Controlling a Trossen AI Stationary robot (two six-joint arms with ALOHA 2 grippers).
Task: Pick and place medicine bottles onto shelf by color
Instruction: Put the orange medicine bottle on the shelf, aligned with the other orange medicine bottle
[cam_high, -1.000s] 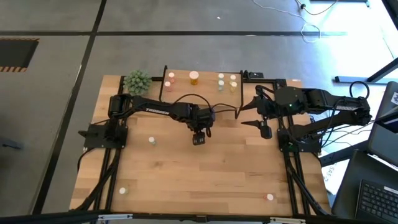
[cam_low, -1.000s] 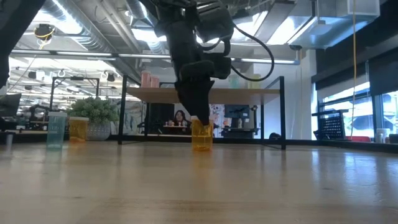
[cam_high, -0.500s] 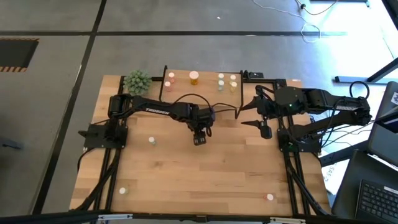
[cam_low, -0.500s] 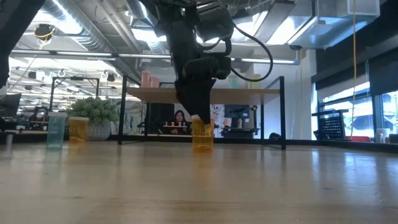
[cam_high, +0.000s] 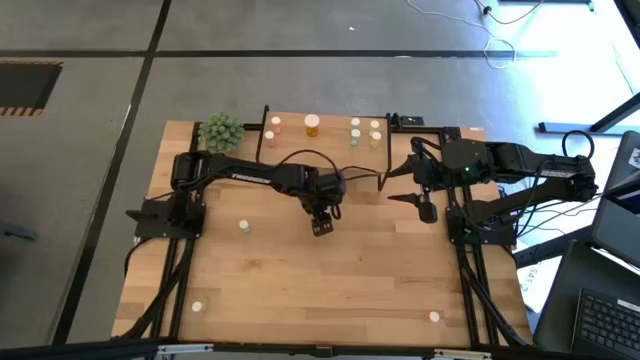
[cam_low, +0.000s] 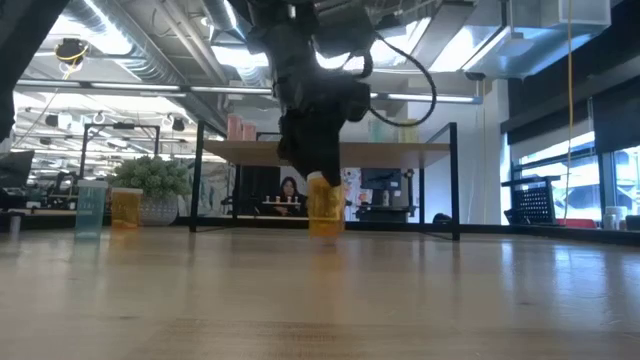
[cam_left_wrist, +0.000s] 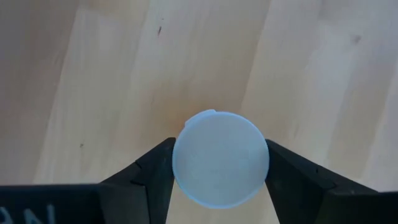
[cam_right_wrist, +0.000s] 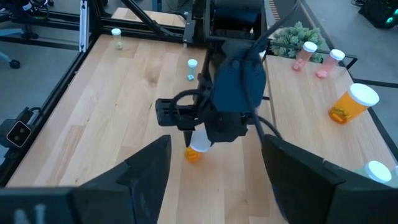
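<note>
Orange bottle (cam_low: 324, 207) clenched between left tool (cam_left_wrist: 219, 163) fingers, just above tabletop (cam_high: 300, 280)

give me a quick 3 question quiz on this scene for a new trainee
1. True or false: the left gripper is shut on an orange bottle.
2. Multiple choice: where is the right gripper?
A. over the shelf
B. over the table's right half, holding nothing
C. beside the plant
3. Fill in: the big orange bottle on the shelf stands between the pink bottles and the ____ ones.

Key:
1. True. Its fingers press both sides of the pale cap, and the low view shows the bottle just off the table.
2. B
3. Green
</note>
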